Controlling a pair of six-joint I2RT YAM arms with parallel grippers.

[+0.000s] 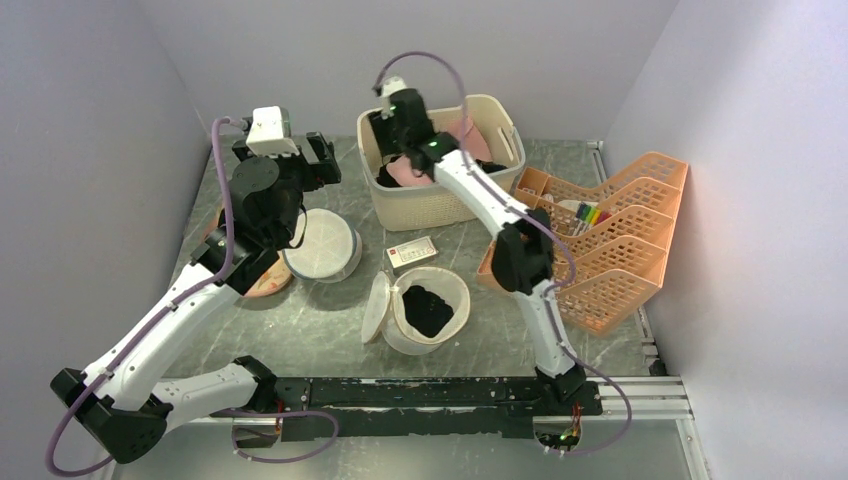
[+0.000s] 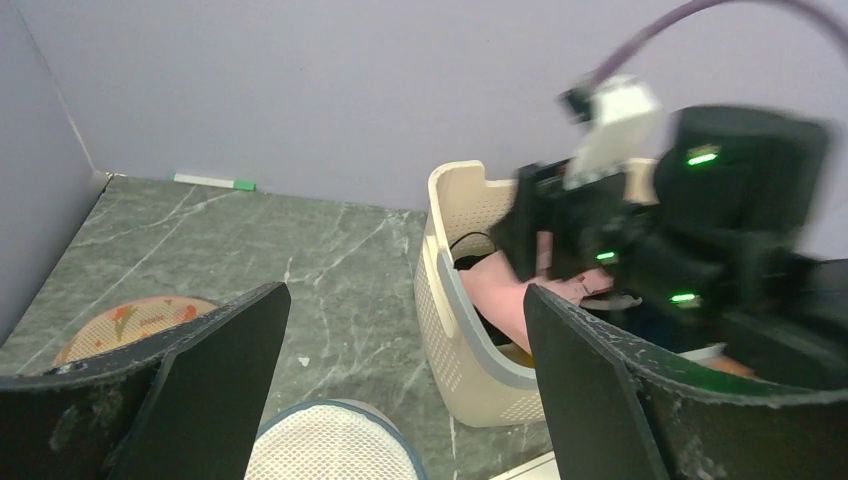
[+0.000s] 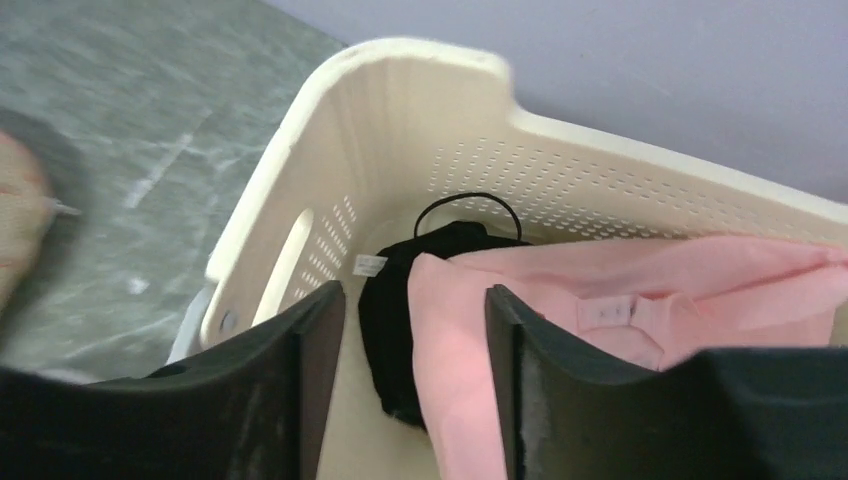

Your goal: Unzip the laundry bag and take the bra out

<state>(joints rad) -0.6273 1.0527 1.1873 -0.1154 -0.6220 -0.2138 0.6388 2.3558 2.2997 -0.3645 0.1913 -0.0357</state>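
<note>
The laundry bag stands at table centre, unzipped, its round flap hanging open to the left and something black inside. My right gripper is open over the cream basket. In the right wrist view the gripper hangs above a pink bra and a black garment, with the pink edge between the fingers and nothing gripped. My left gripper is open and empty, raised above the plain white mesh bag, which also shows in the left wrist view under that gripper.
An orange patterned disc lies at the left under my left arm. A small red-and-white box lies between the basket and the laundry bag. Orange wire racks with pens stand at the right. Walls close in on the left, right and back.
</note>
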